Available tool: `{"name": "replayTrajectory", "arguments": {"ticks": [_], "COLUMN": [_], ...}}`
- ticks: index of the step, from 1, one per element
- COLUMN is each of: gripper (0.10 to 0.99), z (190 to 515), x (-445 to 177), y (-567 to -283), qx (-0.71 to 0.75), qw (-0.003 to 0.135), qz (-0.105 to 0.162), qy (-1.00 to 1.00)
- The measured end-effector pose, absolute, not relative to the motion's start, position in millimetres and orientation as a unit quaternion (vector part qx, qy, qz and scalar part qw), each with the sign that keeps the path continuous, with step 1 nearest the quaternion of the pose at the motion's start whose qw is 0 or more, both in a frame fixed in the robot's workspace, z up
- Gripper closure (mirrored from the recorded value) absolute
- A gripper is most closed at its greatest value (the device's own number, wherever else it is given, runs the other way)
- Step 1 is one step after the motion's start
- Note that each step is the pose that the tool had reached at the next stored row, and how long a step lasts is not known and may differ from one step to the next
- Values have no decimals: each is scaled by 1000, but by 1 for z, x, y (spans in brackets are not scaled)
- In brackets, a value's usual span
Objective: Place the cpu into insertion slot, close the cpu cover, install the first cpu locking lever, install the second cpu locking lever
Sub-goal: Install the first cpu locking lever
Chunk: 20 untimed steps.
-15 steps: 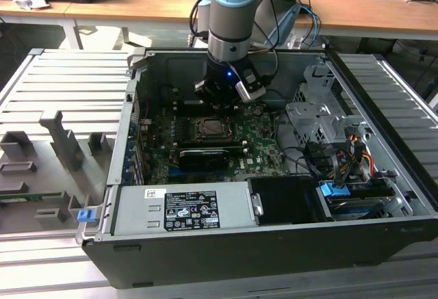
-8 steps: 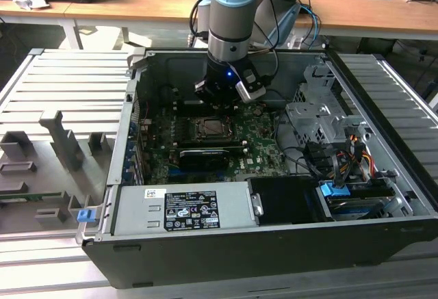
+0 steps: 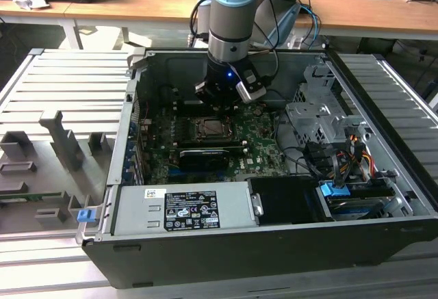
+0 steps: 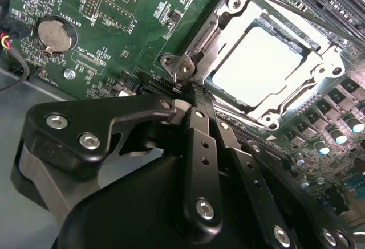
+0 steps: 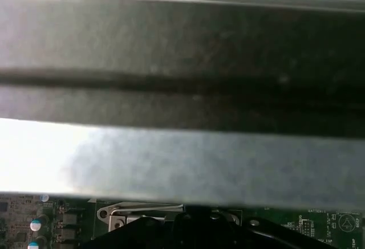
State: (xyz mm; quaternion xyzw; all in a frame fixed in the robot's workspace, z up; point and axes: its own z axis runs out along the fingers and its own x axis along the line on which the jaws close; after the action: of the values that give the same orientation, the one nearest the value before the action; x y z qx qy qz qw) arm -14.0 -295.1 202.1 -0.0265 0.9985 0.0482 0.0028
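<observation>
Exterior view: open computer case (image 3: 383, 241) on a slatted metal bench (image 3: 65, 87), the green motherboard (image 3: 256, 145) lying flat inside. The arm (image 3: 234, 11) reaches down from above, and its gripper (image 3: 217, 100) hangs just above the board at the far edge of the socket. A long black card (image 3: 203, 158) sits on the near side of the socket. In the second wrist view the gripper (image 4: 183, 92) has its black fingers (image 4: 199, 163) drawn together with nothing between them, tips by a corner of the cpu cover (image 4: 316, 75). The cover lies flat over the socket, framing the cpu (image 4: 256, 69), which sits seated in the slot. A coin cell (image 4: 54, 35) sits well apart on the board.
</observation>
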Motion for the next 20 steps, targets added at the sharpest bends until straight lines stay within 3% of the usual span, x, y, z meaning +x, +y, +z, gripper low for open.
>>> {"name": "replayTrajectory", "arguments": {"ticks": [11, 20], "gripper": [980, 980], "z": [202, 201], "x": [-13, -13], "y": [-295, -295], "qx": [-27, -27], "qw": [2, 2], "qz": [34, 40], "qy": [999, 999]}}
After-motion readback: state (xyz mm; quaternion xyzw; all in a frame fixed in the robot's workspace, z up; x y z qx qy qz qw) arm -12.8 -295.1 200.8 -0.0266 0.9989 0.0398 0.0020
